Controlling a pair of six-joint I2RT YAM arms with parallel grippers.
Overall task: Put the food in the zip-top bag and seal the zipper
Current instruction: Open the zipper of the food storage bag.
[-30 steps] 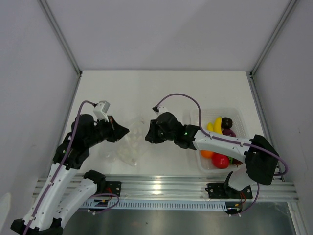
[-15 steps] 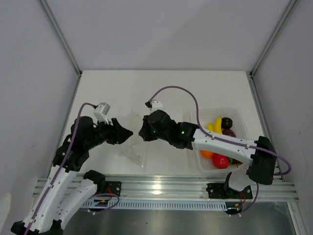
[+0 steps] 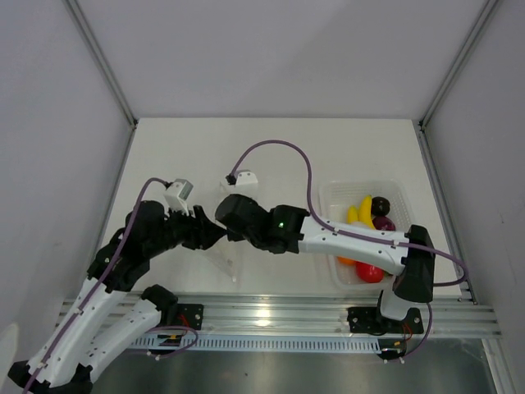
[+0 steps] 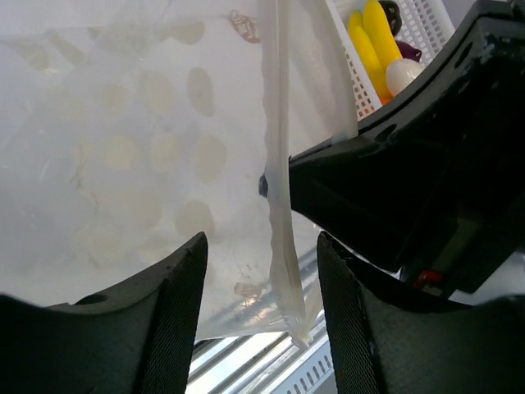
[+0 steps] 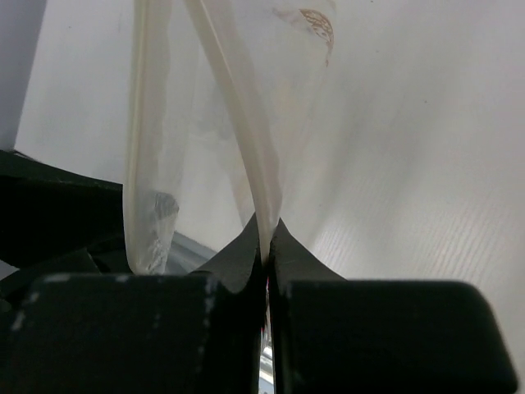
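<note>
Top external view: the zip-top bag, thin crinkly clear film, hangs just below and left of the middle, above the smooth white surface, squeezed between the two black arms. At 3 o'clock there's the clear ridged tray, and all the food is in it, well apart from the bag: glossy yellow banana bunch, dark purple piece, red round fruit, and a sliver of orange ball showing under the right arm.

Over to the right wrist: the right claw is pressed together, pinching the zipper, a pale thick strip rising towards 12 o'clock. The bag's other lip stands apart at 9 o'clock, so the mouth gapes. A small brownish printed mark shows on the film.

Left wrist now: the left claw is spread, its ribbed black fingers on either side of the hanging strip; whether they touch it, I cannot tell. The right arm's black bulk fills 3 o'clock and hides much of the tray; a white oblong piece peeks out beside the bananas.
</note>
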